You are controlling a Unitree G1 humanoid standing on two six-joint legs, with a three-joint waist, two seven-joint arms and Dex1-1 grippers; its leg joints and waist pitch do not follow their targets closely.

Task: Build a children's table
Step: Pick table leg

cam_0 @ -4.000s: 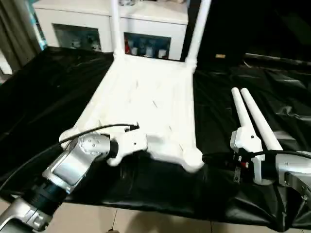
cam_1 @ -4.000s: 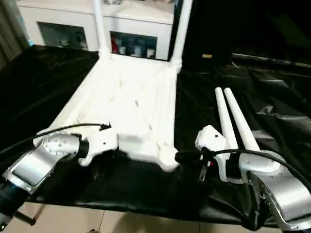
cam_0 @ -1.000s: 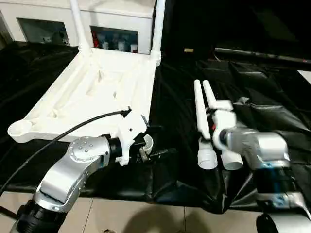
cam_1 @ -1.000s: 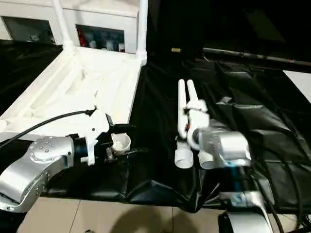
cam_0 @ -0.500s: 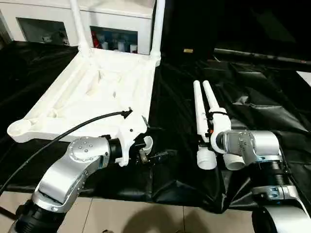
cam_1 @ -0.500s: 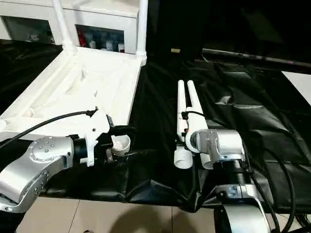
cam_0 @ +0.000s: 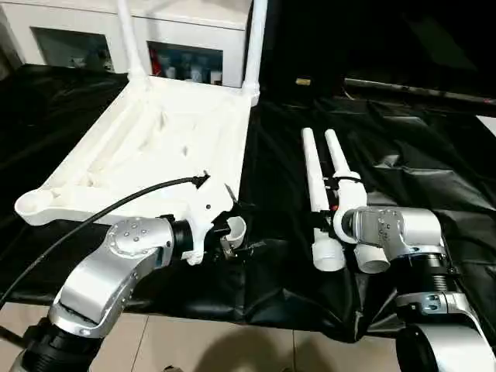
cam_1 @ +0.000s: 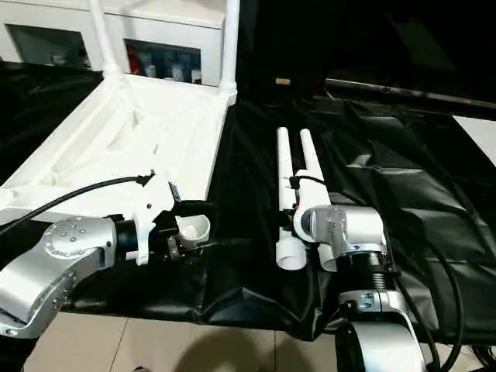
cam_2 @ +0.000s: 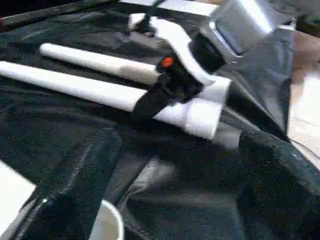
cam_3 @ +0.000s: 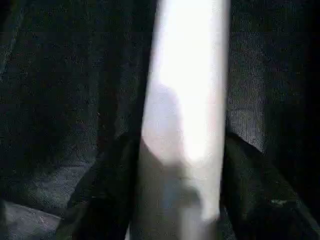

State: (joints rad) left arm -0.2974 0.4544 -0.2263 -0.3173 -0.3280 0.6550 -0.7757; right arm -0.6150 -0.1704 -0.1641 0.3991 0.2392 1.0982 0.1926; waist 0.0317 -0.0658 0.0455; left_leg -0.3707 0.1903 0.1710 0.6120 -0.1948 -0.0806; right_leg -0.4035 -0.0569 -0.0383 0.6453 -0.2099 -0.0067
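The left gripper [cam_0: 242, 229] has its black, matte fingers [cam_2: 65, 195] spread wide. The open round corner socket [cam_1: 194, 226] of the top [cam_0: 155, 147] sits between them, close to one finger. The wrist view shows the socket's thin, smooth white rim, and beyond these jaws the right gripper's black finger lying across a leg, something the head views also show, left of the silver forearm.

The right gripper [cam_3: 182, 200] is closed on the gripped leg [cam_3: 187, 75] near its thick, open end. Its wrist view shows a dark finger [cam_3: 107, 200] tight against each side of the smooth white tube, with no gap visible. The tube runs straight away from these jaws, tapering. Just outside them, on the side away from the top, the second leg [cam_0: 345, 167] lies alongside, nearly parallel, its wide hollow mouth toward the robot.

Both loose legs and the top rest on crinkled, glossy black cloth [cam_0: 434, 155].

Beyond the left jaws the top lies underside up: white moulded plastic with raised ribs and rounded corners. At its two far corners, upright legs [cam_0: 128, 39] stand in their sockets. Behind them is a white cabinet [cam_0: 194, 23] with glass doors.
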